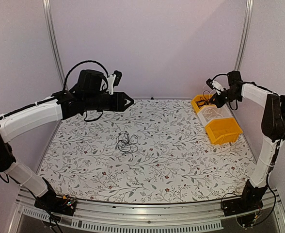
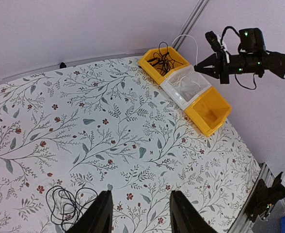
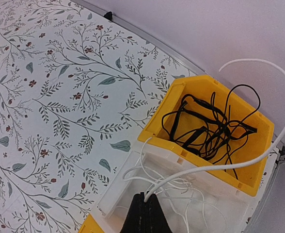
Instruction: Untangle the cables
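A loose bunch of thin black cables lies on the floral table, at the lower left edge of the left wrist view. My left gripper hangs above the table, open, with nothing between its fingers. More black cables are piled in the far yellow bin. My right gripper is shut on a white cable above the white bin. That cable arcs up and over the yellow bin. More white strands lie in the white bin.
Three bins stand in a row at the back right: the far yellow bin, the white bin and a near yellow bin. A back wall and metal posts close off the table.
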Available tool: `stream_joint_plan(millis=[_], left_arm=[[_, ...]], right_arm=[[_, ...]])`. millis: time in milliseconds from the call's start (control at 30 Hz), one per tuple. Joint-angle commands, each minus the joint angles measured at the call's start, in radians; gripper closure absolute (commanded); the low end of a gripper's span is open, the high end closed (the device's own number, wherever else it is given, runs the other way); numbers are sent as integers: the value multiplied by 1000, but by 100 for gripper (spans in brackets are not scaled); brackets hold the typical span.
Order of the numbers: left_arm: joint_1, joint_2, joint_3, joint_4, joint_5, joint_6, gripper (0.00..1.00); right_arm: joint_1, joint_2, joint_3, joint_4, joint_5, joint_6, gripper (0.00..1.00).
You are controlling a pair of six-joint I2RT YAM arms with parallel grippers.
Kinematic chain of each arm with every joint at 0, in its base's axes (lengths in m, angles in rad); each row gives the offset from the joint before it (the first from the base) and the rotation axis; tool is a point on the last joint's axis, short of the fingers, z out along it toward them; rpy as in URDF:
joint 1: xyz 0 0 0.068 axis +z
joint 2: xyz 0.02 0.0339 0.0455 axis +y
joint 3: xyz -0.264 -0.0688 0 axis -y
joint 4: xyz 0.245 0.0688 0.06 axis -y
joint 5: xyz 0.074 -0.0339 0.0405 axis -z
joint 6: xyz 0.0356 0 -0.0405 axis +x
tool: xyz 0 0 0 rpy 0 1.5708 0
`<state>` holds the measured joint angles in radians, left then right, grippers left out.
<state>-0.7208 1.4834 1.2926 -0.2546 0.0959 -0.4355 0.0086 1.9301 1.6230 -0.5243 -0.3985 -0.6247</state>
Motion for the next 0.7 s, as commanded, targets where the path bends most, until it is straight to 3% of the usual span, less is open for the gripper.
stream_joint_plan(millis=[0, 667], left_arm=[[-8, -25, -34, -11, -14, -22, 57], [-8, -74, -106, -2, -40, -62, 57]], right_arm=[[-1, 50, 23, -49, -7, 10, 100], [-1, 277, 166, -215, 165, 53, 100]])
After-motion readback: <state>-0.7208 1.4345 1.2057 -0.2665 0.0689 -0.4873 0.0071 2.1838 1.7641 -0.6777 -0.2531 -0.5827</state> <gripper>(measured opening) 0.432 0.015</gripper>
